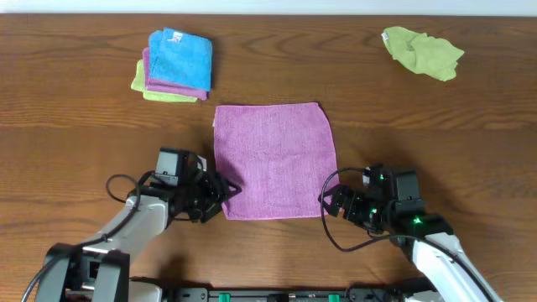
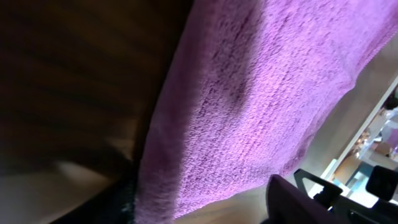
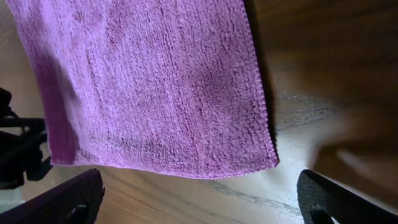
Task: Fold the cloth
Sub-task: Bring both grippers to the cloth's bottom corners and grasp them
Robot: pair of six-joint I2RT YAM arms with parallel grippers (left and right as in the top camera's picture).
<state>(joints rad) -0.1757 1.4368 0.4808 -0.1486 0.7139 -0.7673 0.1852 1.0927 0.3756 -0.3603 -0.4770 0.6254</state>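
- Step in hand, as I judge it: taking hold of the two near corners of the cloth [image 1: 275, 159], which lies flat and square at the middle of the worktop [image 1: 84, 134].
- The left jaws sit at the near left corner, against the hem. They are still parted, not yet pinching it.
- The right jaws stand wide open just beside the near right corner, gripping nothing.
- The next move likely calls for both corners pinched, lifted together and carried to the far edge.
- The worktop is dark wood-grain, with a stack of folded cloths [image 1: 174, 65] far left and a crumpled lime-green cloth [image 1: 422, 52] far right. A bright, blurred room lies beyond.
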